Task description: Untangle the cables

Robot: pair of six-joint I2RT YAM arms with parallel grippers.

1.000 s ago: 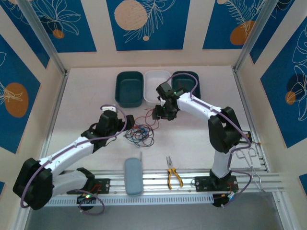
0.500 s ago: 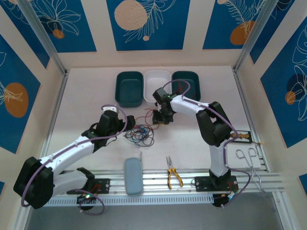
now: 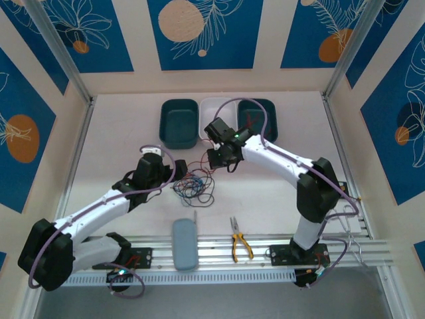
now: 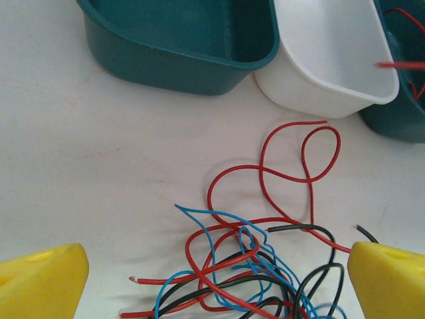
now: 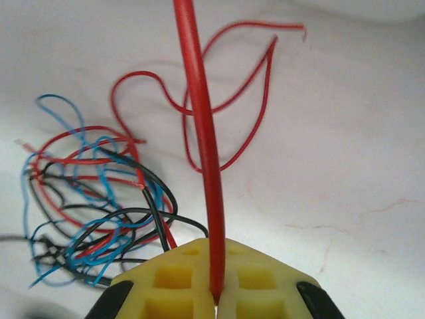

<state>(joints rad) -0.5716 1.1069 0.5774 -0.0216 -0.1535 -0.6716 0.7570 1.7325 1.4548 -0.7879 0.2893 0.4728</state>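
Right gripper [image 5: 216, 296] clamps red cable [image 5: 192, 80], likely to draw it from tangle [image 5: 93, 199] at worktop [image 5: 345, 133] centre; left gripper [image 4: 212, 279] gapes over tangle, probably to pin it.

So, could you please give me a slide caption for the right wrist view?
Right fingers shut on a red cable, with the tangled cables lying nearby.

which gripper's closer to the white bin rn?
Right. The right gripper hangs just in front of the white bin, shut on a red cable; the left gripper sits farther left, by the tangle.
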